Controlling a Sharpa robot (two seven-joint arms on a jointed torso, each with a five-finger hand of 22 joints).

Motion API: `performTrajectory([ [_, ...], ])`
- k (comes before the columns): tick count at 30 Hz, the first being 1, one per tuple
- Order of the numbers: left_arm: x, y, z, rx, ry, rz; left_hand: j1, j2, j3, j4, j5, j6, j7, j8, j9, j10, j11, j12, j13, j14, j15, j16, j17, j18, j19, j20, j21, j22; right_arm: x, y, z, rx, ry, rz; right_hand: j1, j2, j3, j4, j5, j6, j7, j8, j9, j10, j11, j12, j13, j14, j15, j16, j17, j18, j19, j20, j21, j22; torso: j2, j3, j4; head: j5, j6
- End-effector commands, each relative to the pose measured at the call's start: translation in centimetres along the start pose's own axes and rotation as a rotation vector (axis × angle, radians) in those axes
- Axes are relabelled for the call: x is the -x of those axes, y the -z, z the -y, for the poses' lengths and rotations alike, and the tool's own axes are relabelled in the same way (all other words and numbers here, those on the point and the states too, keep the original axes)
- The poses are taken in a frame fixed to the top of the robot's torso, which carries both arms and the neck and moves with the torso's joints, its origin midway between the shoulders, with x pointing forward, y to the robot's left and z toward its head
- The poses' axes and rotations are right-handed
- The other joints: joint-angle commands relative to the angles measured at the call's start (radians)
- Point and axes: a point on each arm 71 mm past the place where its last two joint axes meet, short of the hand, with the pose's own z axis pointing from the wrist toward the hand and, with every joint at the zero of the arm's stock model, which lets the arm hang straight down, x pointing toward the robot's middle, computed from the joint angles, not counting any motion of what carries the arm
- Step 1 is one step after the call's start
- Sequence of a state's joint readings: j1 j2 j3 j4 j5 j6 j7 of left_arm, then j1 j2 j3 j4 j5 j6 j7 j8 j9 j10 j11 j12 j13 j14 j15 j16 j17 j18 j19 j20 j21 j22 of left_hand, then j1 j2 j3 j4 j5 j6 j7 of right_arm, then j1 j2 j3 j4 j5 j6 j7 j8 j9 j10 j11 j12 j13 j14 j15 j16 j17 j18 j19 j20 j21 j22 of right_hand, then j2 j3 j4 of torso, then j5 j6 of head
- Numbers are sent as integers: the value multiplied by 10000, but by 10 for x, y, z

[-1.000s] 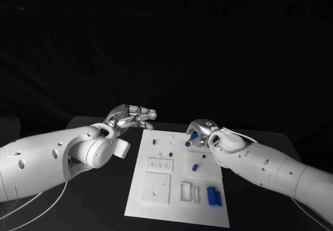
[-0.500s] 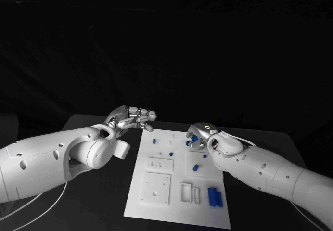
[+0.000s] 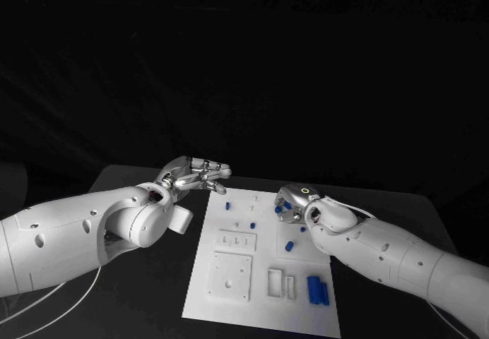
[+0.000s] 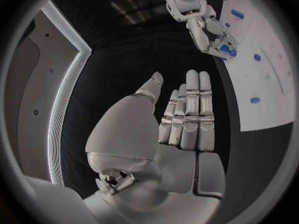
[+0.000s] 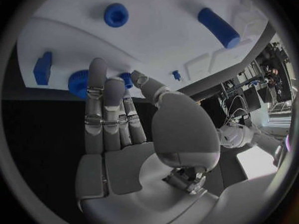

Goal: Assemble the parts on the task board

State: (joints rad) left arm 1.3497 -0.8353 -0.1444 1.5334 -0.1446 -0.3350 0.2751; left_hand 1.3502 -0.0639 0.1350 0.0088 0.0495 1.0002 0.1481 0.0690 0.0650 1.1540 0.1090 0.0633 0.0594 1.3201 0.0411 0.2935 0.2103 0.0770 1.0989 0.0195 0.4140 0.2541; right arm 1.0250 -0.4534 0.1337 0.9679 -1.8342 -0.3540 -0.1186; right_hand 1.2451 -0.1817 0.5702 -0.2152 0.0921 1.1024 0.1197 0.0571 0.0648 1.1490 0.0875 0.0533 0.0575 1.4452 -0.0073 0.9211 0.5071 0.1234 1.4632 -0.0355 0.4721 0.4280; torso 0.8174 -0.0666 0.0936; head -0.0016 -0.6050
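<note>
Right hand (image 3: 292,200) is at the far right part of the task board (image 3: 244,304), fingers reaching down among the blue parts there. In the right wrist view its fingers (image 5: 102,104) lie straight and close together, tips at a round toothed blue part (image 5: 79,82), with a smaller blue piece (image 5: 126,79) between fingertip and thumb; I cannot tell whether anything is actually pinched. Near it on the board: a blue block (image 5: 42,68) at the edge, a round blue ring-shaped part (image 5: 116,14), and a long blue cylinder (image 5: 219,28) further in.

Left hand (image 3: 196,173) hangs above the table (image 3: 133,296) just off the board's far left corner, touching nothing. Left wrist view shows its fingers (image 4: 190,109) extended flat and side by side, thumb slightly apart, palm empty.

On the board, head view: two small blue parts (image 3: 227,206) near the far left corner, one short blue cylinder (image 3: 288,246) toward the middle right, and a pair of blue cylinders (image 3: 317,290) lying side by side near the near right corner. White recessed blocks (image 3: 230,276) sit in the near left half.
</note>
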Motion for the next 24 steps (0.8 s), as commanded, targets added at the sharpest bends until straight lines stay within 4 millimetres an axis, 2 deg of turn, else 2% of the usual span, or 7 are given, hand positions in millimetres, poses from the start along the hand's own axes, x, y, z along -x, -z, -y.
performTrajectory([
  [1, -3, -1, 1, -38, 17, -223, -91, 4, -48, 2, -2, -35, -9, -59, 2, -59, -22, -49, -1, -64, -18, 50, -9, -110, -59, 7, 23, 8, -1, 0, -2, 126, 143, -37, -17, 14, 127, 7, 23, 65, -16, 53, 15, 101, -22, 36, 10, -65, -12, 56, -13, 132, 116, 30, -76, 71, 72, -27, 23, -21, 5],
  [4, -3, -1, 1, -27, 18, -227, -91, 4, -48, 2, -2, -35, -9, -59, 2, -59, -22, -49, -1, -64, -18, 50, -9, -110, -59, 7, 23, 8, -1, 0, -3, 157, 133, -42, -45, 70, 273, 4, 15, 165, -29, 53, 18, 294, -72, 35, 14, -75, -50, 70, -11, 107, 103, -7, -79, 160, 91, -36, 35, -34, -1],
  [8, -3, -1, 1, -16, 14, -212, -91, 4, -48, 2, -2, -35, -9, -59, 2, -59, -22, -49, -1, -64, -18, 50, -9, -110, -59, 7, 23, 8, -1, 0, -4, 207, 110, -9, -70, 181, 379, 30, -22, 301, -61, 57, 25, 538, -143, 40, 21, -71, -100, 91, -4, 73, 95, -51, -78, 244, 119, -44, 14, -24, -13],
  [14, -3, -1, 1, 10, 20, -233, -96, 24, -44, 22, -2, -31, -9, -57, 3, -67, -18, -50, -1, -66, -15, 52, -18, -107, -59, 10, 21, 3, 1, 1, -4, 87, 138, 277, -4, 613, 535, 43, -214, 849, -211, 72, 104, 1316, -397, 51, 57, -80, -287, 85, 4, -83, 70, -223, 42, 470, 151, -59, 27, -27, -10],
  [17, -3, -1, 1, 26, 20, -232, -77, 43, -30, 20, -2, -35, -10, -57, 3, -72, -19, -50, -1, -70, -16, 50, -21, -105, -59, 9, 21, 2, 4, 1, -4, 10, 178, 544, 148, 873, 755, -139, -340, 1138, -269, 87, 155, 1646, -491, 59, 72, -71, -374, 138, 51, -119, 42, -325, 148, 630, 176, -64, 35, -23, 11],
  [21, -3, -2, 1, 41, 18, -226, -77, 45, -33, 26, -2, -49, -4, -60, 1, -77, -15, -50, -1, -77, -12, 48, -24, -107, -68, 12, 18, 0, 6, 2, -5, -48, 246, 785, 160, 951, 772, -255, -432, 1405, -347, 107, 200, 1926, -584, 73, 71, -98, -454, 144, 76, -144, -11, -400, 209, 746, 194, -67, 29, 20, 44],
  [24, -3, -2, 0, 58, 18, -229, -77, 45, -33, 26, -2, -49, -4, -60, 1, -77, -15, -50, -1, -77, -12, 48, -24, -107, -68, 12, 18, 0, 9, 2, -7, -69, 240, 987, 152, 1026, 620, -382, -443, 1555, -382, 63, 152, 2064, -632, 62, 51, -87, -508, 71, 78, -252, -105, -496, 269, 930, 206, -79, 30, 17, 75],
])
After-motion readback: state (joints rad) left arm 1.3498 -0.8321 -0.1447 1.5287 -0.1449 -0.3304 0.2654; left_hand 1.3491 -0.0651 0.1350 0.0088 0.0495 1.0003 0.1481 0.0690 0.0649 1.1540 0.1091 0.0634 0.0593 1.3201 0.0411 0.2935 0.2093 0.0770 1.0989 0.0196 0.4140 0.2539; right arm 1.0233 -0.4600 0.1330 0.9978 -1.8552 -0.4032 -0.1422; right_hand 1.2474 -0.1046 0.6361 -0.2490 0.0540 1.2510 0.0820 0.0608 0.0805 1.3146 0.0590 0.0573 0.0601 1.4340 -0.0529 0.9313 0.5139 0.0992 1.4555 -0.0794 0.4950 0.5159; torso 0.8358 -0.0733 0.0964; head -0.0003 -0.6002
